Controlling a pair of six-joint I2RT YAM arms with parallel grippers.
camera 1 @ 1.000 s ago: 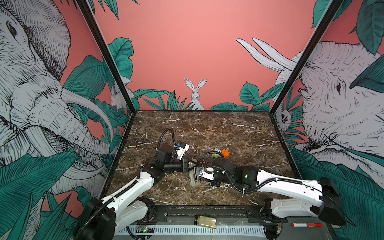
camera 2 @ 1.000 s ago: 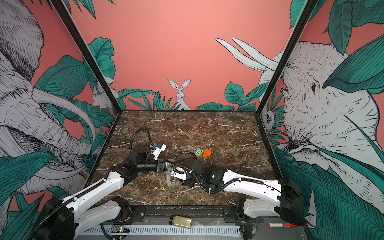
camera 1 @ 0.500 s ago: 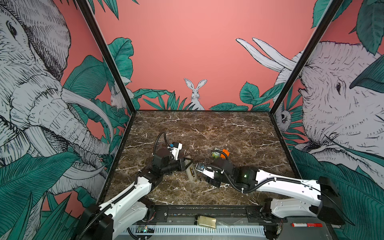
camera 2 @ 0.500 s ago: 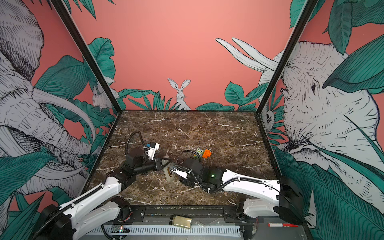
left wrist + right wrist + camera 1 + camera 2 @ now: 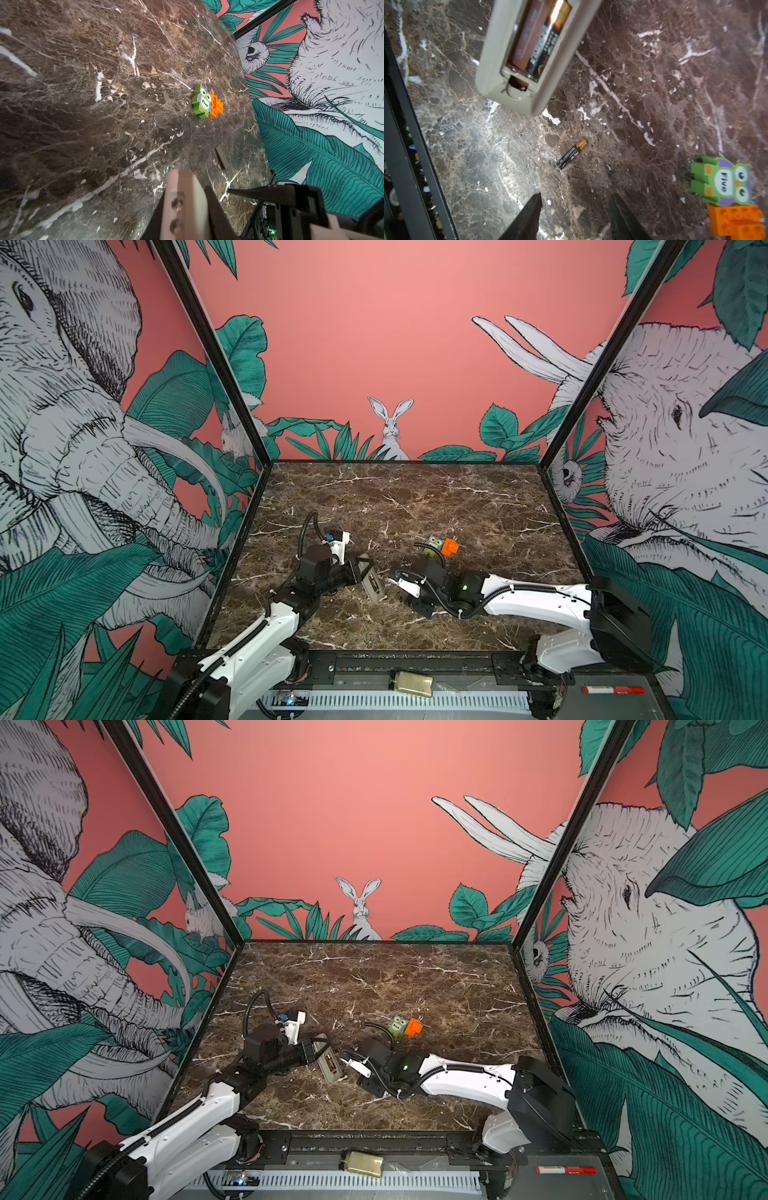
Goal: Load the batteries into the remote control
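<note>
— Dark marble table (image 5: 415, 497) under both arms. Where is the remote control (image 5: 373, 587)?
— Clamped in the left gripper (image 5: 360, 570), tilted, its back recess uncovered with one battery (image 5: 545, 41) lying inside.
— And the second battery (image 5: 571, 153)?
— Flat on the marble, just ahead of the right gripper (image 5: 575, 195), whose jaws stand apart with nothing between them. A green owl block (image 5: 724, 182) and an orange brick (image 5: 737, 222) sit nearby, touching.
</note>
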